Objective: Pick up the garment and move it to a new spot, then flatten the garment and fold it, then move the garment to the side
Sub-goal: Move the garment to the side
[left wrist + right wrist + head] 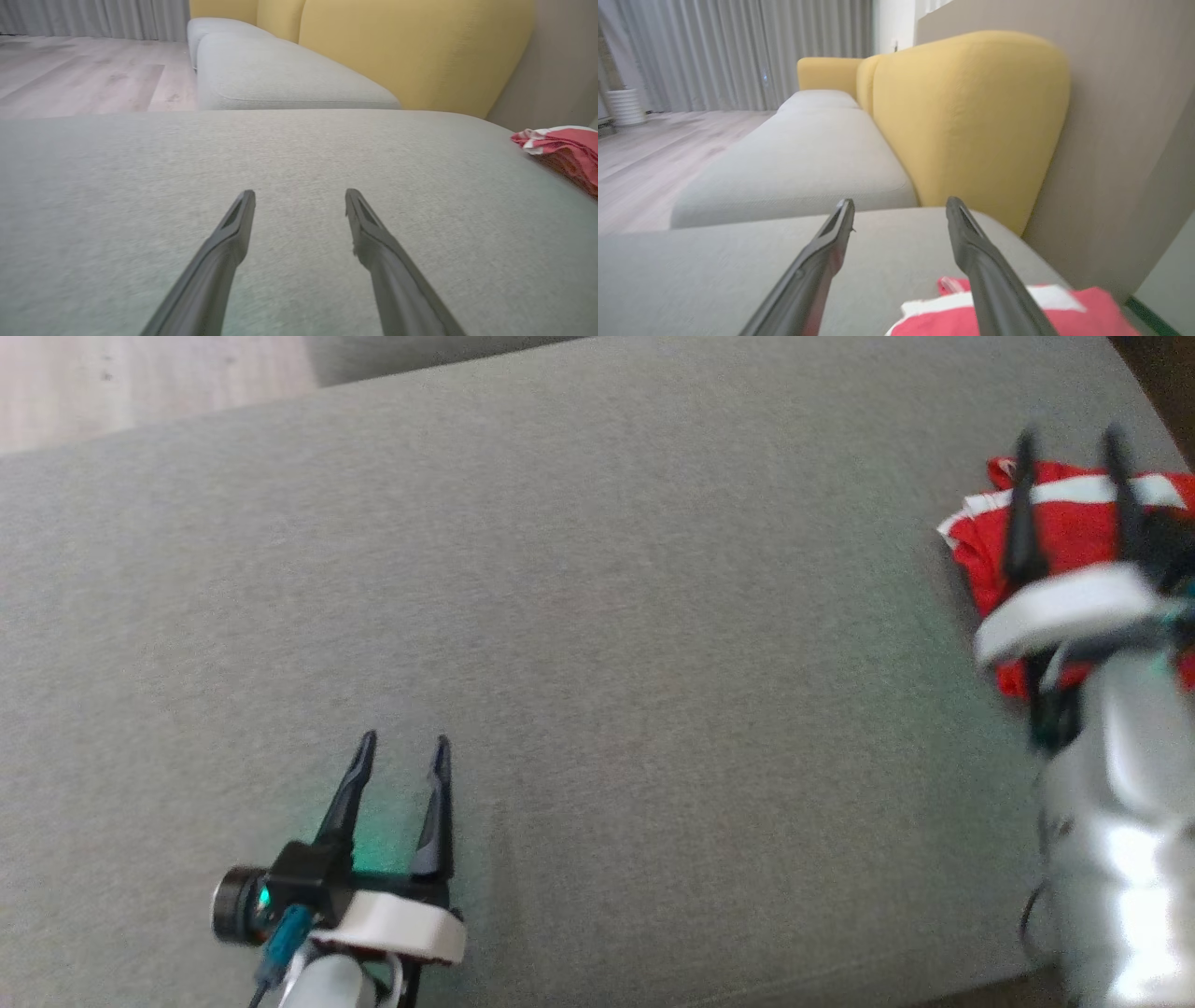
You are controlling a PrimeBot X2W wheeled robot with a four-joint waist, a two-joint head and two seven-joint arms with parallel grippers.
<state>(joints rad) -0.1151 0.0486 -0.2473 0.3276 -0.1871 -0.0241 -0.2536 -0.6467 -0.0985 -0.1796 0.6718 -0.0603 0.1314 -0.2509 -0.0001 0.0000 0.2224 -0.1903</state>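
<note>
The garment (pixel 1074 537), red with white stripes, lies folded at the far right edge of the grey cushion (pixel 597 616). It also shows as a red bundle, the garment (pixel 565 149), at the right edge of the left wrist view, and as the garment (pixel 1069 315) low in the right wrist view. My right gripper (pixel 1069 443) hangs above it, open, nothing between its fingers. My left gripper (pixel 406 742) is open over bare cushion at the lower left, well away from the garment. Both wrist views show the fingers spread apart.
A second grey seat cushion (pixel 280 74) and yellow backrests (pixel 966 116) lie beyond the work surface. Wooden floor (pixel 140 378) runs along the far left. A grey wall (pixel 1125 140) stands close behind the garment's side.
</note>
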